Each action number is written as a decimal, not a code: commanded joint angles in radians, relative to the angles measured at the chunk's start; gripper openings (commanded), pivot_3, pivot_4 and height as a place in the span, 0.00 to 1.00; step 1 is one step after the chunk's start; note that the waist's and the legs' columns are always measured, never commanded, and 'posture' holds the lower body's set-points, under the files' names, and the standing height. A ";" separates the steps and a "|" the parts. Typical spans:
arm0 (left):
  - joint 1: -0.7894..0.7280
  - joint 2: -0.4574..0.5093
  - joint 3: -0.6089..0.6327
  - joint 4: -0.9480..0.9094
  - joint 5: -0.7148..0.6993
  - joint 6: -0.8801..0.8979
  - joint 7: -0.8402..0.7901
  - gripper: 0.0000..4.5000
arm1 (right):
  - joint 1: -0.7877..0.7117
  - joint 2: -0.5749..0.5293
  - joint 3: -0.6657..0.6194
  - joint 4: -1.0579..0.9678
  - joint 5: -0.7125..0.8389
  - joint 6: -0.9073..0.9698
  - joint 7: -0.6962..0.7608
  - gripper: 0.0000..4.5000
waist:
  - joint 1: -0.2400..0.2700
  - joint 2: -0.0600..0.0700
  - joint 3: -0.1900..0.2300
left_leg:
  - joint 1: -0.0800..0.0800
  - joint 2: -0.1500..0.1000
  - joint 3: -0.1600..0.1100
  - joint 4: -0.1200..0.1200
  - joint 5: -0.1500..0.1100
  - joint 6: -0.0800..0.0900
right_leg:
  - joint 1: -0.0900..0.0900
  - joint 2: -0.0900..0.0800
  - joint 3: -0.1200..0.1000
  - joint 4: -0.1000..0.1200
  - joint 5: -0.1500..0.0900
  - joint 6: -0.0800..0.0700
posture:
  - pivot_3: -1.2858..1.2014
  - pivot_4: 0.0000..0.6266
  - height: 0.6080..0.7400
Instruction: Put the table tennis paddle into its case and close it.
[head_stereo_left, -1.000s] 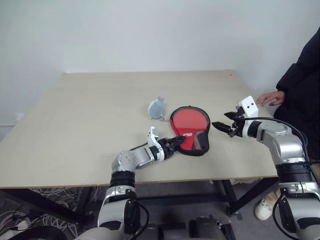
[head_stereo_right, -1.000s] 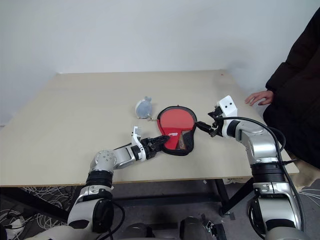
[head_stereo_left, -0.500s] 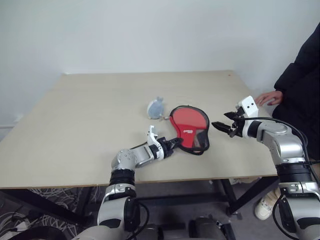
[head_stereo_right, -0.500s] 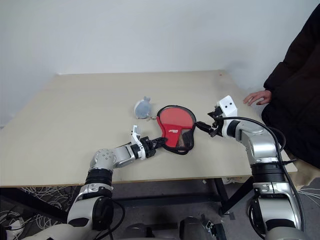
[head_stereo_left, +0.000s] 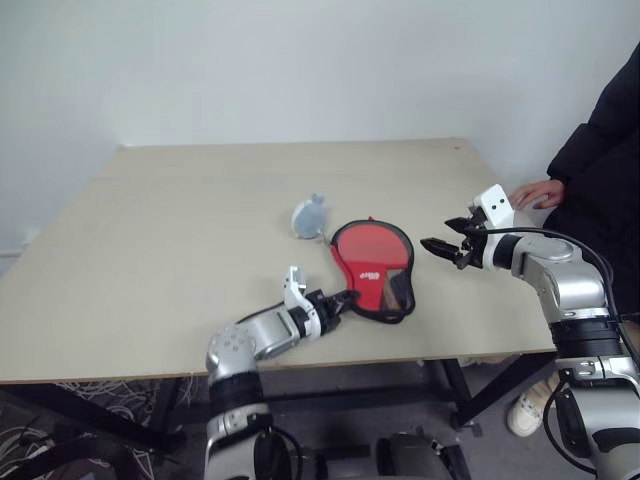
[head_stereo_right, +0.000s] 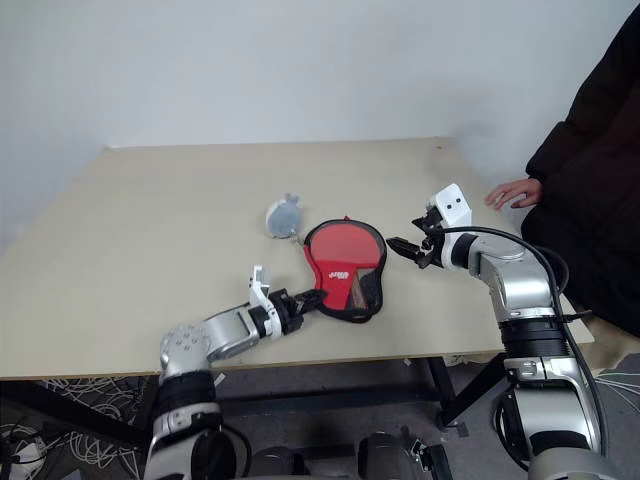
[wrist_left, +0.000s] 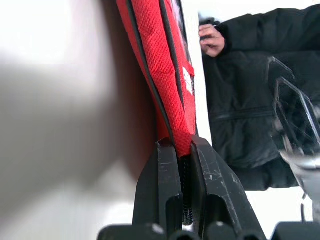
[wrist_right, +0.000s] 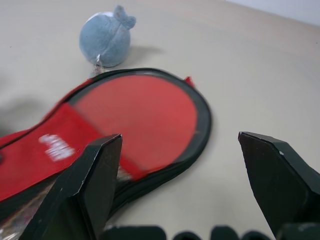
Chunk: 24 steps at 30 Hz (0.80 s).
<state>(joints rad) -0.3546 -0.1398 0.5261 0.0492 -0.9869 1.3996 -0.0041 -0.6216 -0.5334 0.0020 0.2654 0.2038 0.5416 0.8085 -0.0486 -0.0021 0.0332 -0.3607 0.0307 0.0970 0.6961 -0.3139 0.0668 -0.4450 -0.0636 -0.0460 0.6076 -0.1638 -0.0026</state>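
Left gripper (head_stereo_left: 345, 297): near desk edge, fingers (wrist_left: 162, 190) pinched on the case's near end.
Case (head_stereo_left: 375, 255): flat on the desk (head_stereo_left: 180, 230), centre-right, red front up; the paddle's handle can be seen inside it.
Right gripper (head_stereo_left: 435, 246): fingers (wrist_right: 92, 175) spread, hovering just right of the case.
Grey toy (head_stereo_left: 309, 215): just beyond the case, to its left.
Person's hand (head_stereo_left: 540, 193): resting at the far right desk edge.

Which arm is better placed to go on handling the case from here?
Probably the left: the left gripper is shut on the case at its narrow end. The right gripper hangs open beside the case, touching nothing.
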 joint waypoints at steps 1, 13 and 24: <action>0.096 -0.104 0.071 -0.217 -0.176 0.111 0.159 0.00 | -0.031 -0.006 -0.006 -0.011 0.006 -0.014 0.003 0.89 | 0.000 -0.002 0.001 | 0.000 -0.001 0.000 0.000 0.000 0.000 | 0.000 0.000 0.000 0.000 0.000 0.000 | 0.52 0.00 1.00; 0.510 0.064 -0.277 -0.498 -0.919 -0.256 0.716 0.00 | -0.033 0.010 0.005 0.003 0.008 -0.018 -0.002 0.89 | 0.027 -0.008 0.005 | 0.002 0.001 -0.003 -0.003 0.000 -0.001 | -0.001 -0.003 0.005 0.001 0.001 -0.006 | 0.52 0.00 1.00; 0.642 0.300 -0.483 -0.631 -0.985 -0.545 0.695 0.00 | -0.038 0.018 0.010 0.014 0.006 -0.022 0.002 0.89 | 0.028 -0.007 0.005 | 0.002 -0.006 -0.001 -0.001 0.001 -0.002 | 0.001 -0.003 0.006 0.001 0.001 -0.001 | 0.52 0.00 1.00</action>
<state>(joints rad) 0.2745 0.1251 0.0671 -0.5321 -1.9424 0.8796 0.7273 -0.6267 -0.5065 0.0264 0.2910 0.2033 0.5396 0.8087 -0.0201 -0.0088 0.0377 -0.3591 0.0250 0.0958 0.6953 -0.3128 0.0643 -0.4441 -0.0657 -0.0398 0.6083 -0.1627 -0.0036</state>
